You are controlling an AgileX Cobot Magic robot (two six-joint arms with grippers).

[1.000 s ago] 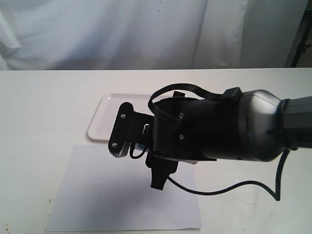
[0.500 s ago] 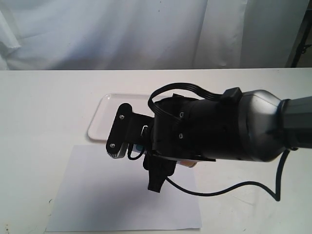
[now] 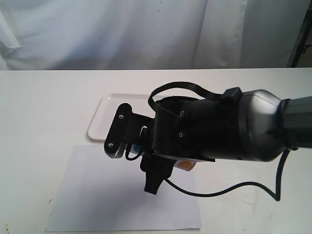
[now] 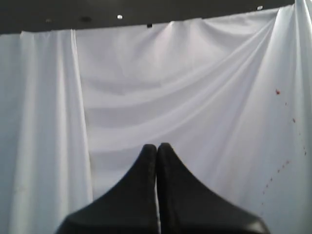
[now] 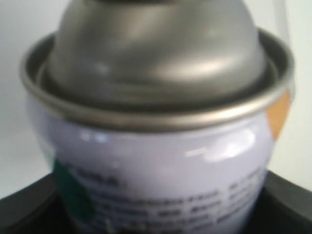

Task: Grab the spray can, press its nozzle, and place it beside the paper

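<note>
Right claw (image 5: 158, 209) is pinching the spray can (image 5: 161, 161). Black fingers (image 5: 29, 212) sit against both sides of the body, low down. The silver shoulder fills the right wrist view and the nozzle is cropped out of it. A teal dot shows on one side of the can, an orange one on the other.

From the exterior cam I get almost no can, since the arm covers it. All I see is a teal sliver between the fingers and an orange patch under the wrist housing.

The paper (image 3: 97, 195) lies flat directly under the claw and extends out past the fingertips. The white tray (image 3: 100, 119) sits just beyond the claw, on the table (image 3: 44, 107), touching or overlapping the paper's far edge. I can't tell if the can is clear of the paper.

Left claw (image 4: 157, 148) has its tips pressed together with nothing in them, and it points at the white curtain (image 4: 195, 87).
</note>
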